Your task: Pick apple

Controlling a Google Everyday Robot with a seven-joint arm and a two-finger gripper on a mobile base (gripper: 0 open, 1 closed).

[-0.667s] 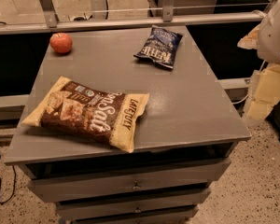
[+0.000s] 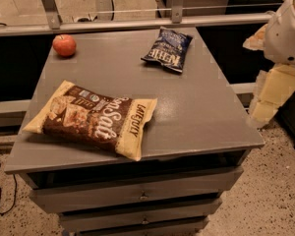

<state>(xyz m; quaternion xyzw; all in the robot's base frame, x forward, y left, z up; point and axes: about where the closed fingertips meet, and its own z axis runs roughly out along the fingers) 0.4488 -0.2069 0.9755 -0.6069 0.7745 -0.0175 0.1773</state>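
The apple (image 2: 64,45) is small, round and red-orange. It sits at the far left corner of the grey cabinet top (image 2: 196,107). My gripper (image 2: 268,96) hangs off the right side of the cabinet, below the white arm housing (image 2: 287,31). It is higher than the tabletop's right edge, far from the apple and holding nothing that I can see.
A large brown and yellow chip bag (image 2: 91,118) lies at the front left of the top. A dark blue Kettle chip bag (image 2: 167,49) lies at the back centre-right. A metal rail (image 2: 137,23) runs behind the cabinet. Drawers (image 2: 137,195) face front.
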